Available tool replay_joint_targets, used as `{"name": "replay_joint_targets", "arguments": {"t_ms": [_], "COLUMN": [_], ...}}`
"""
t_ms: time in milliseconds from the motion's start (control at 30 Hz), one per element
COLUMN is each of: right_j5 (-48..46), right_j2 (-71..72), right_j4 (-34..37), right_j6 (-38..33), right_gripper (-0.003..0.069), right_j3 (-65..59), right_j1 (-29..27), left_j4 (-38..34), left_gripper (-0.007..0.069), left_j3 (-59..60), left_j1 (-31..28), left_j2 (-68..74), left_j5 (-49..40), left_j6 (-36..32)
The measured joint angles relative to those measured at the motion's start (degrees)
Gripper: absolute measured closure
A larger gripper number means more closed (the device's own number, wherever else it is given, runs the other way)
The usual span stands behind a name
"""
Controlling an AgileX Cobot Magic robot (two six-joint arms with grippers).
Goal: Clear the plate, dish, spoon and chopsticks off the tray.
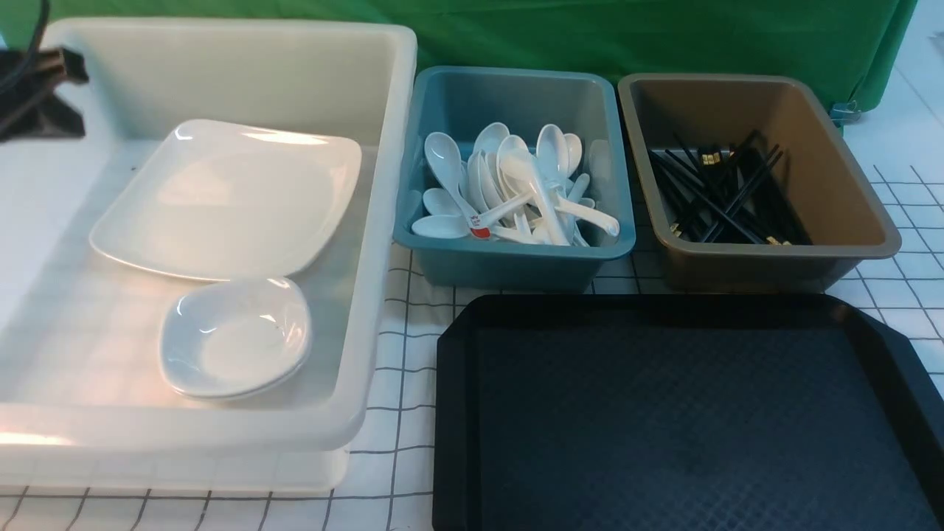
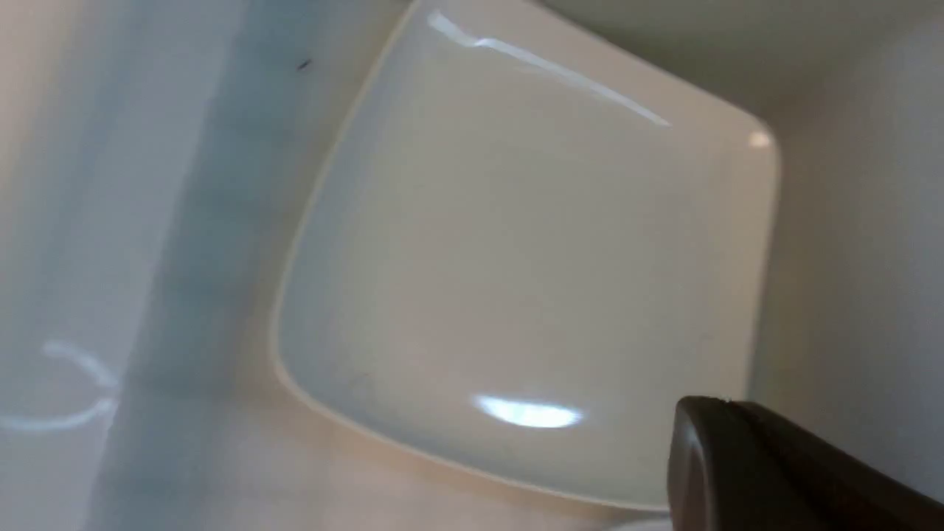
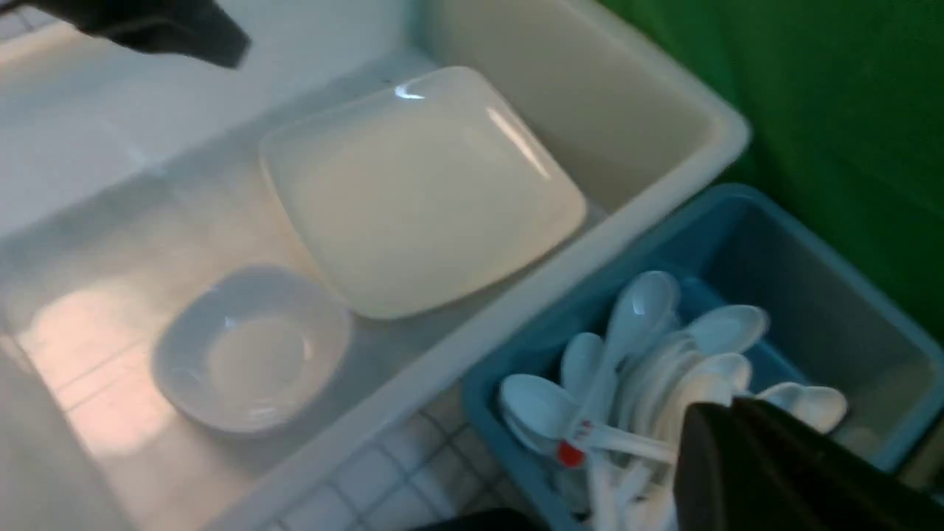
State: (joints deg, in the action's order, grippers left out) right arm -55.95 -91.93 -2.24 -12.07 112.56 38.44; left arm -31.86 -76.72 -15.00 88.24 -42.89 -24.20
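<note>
The black tray lies at the front right with nothing on it. The large white plate lies in the white bin, and shows in the left wrist view and the right wrist view. A small white dish sits in front of it, on another like it. The red-marked spoon lies in the blue bin among plain spoons. The chopsticks lie in the brown bin. My left gripper is shut and empty above the plate's edge. My right gripper is shut and empty high over the table.
The white bin fills the left side. The blue bin and brown bin stand behind the tray. A green cloth hangs at the back. The table has a grid-patterned white cover.
</note>
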Motion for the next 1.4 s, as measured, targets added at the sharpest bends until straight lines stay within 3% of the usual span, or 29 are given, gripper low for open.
{"name": "replay_joint_targets", "arguments": {"t_ms": [133,233,367,500,733,933,1100,1400], "right_j5": [-2.76,-5.68,-5.57,0.49,20.73,35.42,41.75,43.07], "right_j2": [6.57,12.72,23.03,35.76,63.68,81.93,88.88,90.35], "right_j4": [-12.77,-20.63,-25.02,-25.67,-25.86,-25.80,-25.80,-25.80], "right_j6": [6.24,11.03,15.92,18.62,30.67,35.88,38.21,38.96], "right_gripper": [0.0640,0.0640,0.0640,0.0640,0.0640,0.0640,0.0629,0.0582], "right_j3": [0.12,-0.62,-6.95,-19.19,-53.26,-74.80,-81.63,-82.71], "right_j1": [0.00,0.00,0.00,0.00,0.00,0.00,0.00,0.00], "left_j4": [-0.40,-0.32,1.57,2.83,3.02,0.59,-1.24,-0.84], "left_gripper": [0.0631,0.0631,0.0633,0.0634,0.0634,0.0628,0.0627,0.0627], "left_j3": [0.43,3.08,9.72,18.70,39.48,52.37,56.55,56.92], "left_j1": [8.38,15.91,26.26,31.89,33.68,33.94,33.94,33.94], "left_j2": [-7.94,-14.79,-24.59,-34.84,-53.19,-63.31,-65.52,-65.52], "left_j5": [-2.39,-1.96,0.04,4.11,13.56,22.52,27.43,29.41], "left_j6": [-6.52,-7.33,-6.85,-4.75,-2.55,-0.68,-0.68,-0.68]}}
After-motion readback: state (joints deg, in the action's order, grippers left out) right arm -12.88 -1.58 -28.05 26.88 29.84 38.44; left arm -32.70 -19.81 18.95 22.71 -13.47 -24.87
